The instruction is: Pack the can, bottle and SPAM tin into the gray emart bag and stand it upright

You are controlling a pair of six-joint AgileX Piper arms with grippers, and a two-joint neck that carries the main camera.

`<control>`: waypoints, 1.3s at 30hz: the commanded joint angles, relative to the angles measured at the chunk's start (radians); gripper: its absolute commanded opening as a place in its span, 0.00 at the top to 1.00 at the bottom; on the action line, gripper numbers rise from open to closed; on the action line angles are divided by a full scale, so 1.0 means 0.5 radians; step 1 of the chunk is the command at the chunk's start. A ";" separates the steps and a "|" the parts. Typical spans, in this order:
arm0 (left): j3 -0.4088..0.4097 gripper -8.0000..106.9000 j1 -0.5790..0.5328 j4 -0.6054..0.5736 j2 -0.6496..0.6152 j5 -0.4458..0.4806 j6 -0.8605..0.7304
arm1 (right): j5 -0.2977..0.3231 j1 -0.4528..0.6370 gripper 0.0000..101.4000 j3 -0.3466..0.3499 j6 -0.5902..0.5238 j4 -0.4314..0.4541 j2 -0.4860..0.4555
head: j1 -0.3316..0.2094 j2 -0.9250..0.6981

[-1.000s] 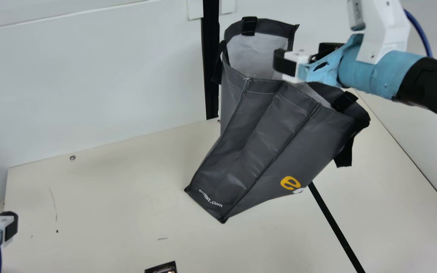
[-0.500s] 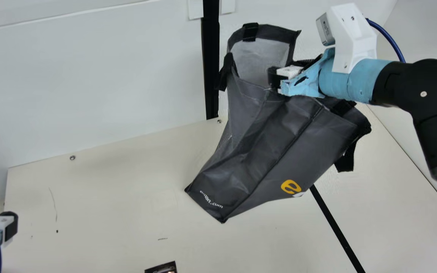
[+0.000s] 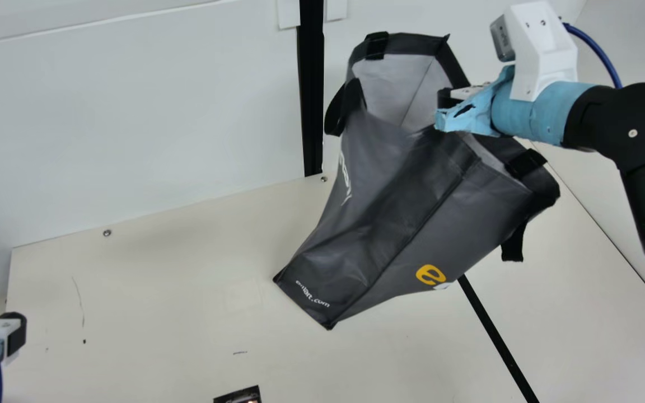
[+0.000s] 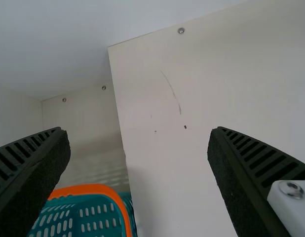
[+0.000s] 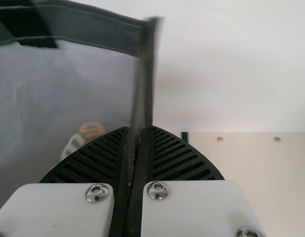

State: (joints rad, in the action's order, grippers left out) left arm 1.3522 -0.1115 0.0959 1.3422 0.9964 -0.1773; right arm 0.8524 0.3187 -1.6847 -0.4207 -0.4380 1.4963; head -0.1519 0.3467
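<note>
The gray emart bag [image 3: 389,224] stands tilted on the table in the main view, its wide mouth turned up and its base low at the left. At its rim is my right gripper [image 3: 447,101]. Seen from the right wrist, this gripper [image 5: 138,140] is shut on an upright edge of the bag [image 5: 63,94], whose pale lining lies beside the fingers. My left gripper [image 3: 17,333] is at the far left of the main view; in the left wrist view the same gripper [image 4: 140,163] is open, with nothing between its fingers.
A teal basket with an orange rim [image 4: 95,189] is beside the table [image 4: 162,163] in the left wrist view. A dark object [image 3: 238,396] pokes in at the main view's bottom edge. A white wall [image 3: 149,112] rises behind the table.
My right gripper first dipped left onto the bag's rim, then moved back right. The bag's upper part has shifted right and its mouth has spread wider. My left arm has kept still.
</note>
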 commanded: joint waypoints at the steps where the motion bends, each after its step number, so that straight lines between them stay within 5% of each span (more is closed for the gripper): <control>1: 0.000 0.15 0.000 0.000 0.000 0.000 0.000 | -0.028 0.021 1.00 -0.013 0.019 0.030 0.001 | -0.045 0.005; 39: 0.000 0.15 0.000 0.000 0.000 0.000 0.000 | -0.101 0.735 1.00 -0.372 0.064 0.630 0.129 | -0.045 0.005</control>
State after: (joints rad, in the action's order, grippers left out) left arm 1.3522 -0.1115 0.0959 1.3422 0.9964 -0.1773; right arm 0.8030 0.6723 -1.8668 -0.3839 -0.1254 1.5577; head -0.1519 0.3482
